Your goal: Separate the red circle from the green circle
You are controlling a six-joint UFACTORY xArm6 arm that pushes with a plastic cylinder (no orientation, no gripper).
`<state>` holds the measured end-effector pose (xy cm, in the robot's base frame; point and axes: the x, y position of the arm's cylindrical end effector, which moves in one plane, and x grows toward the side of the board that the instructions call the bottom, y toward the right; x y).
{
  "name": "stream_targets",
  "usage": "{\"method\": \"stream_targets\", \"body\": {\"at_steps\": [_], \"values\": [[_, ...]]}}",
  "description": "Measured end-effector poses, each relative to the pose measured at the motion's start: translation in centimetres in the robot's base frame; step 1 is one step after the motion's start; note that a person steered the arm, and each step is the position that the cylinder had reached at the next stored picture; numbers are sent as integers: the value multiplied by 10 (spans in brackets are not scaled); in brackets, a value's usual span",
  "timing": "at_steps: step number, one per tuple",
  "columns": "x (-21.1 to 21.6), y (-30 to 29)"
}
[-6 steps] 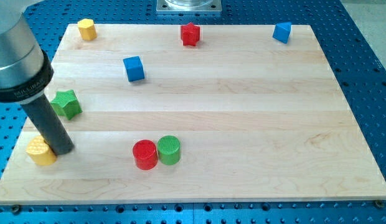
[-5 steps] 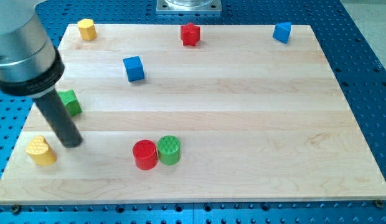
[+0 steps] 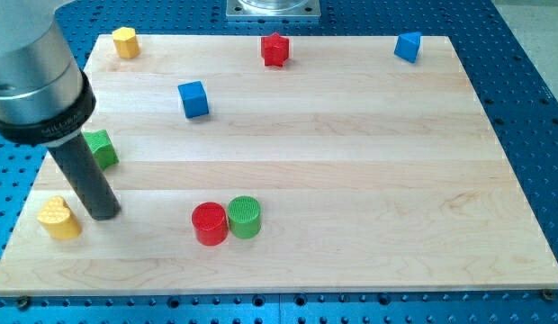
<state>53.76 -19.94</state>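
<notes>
The red circle (image 3: pixel 210 223) and the green circle (image 3: pixel 245 217) stand side by side and touching near the view's bottom, red on the left. My tip (image 3: pixel 103 214) rests on the board to the left of the red circle, well apart from it. It is just right of the yellow heart block (image 3: pixel 58 218). The rod hides part of the green star block (image 3: pixel 102 148).
A blue cube (image 3: pixel 194 99) sits at upper left of centre. A red star block (image 3: pixel 275 49), a yellow block (image 3: pixel 125 42) and a blue block (image 3: pixel 407 47) lie along the view's top edge of the wooden board (image 3: pixel 369 180).
My tip has moved right, away from the yellow heart block it was touching, towards the red circle. The blocks have not moved.
</notes>
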Motion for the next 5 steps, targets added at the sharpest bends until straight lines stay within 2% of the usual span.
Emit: {"method": "stream_targets", "body": {"at_steps": [2,4,5], "values": [[41,62],[25,121],[12,182]]}}
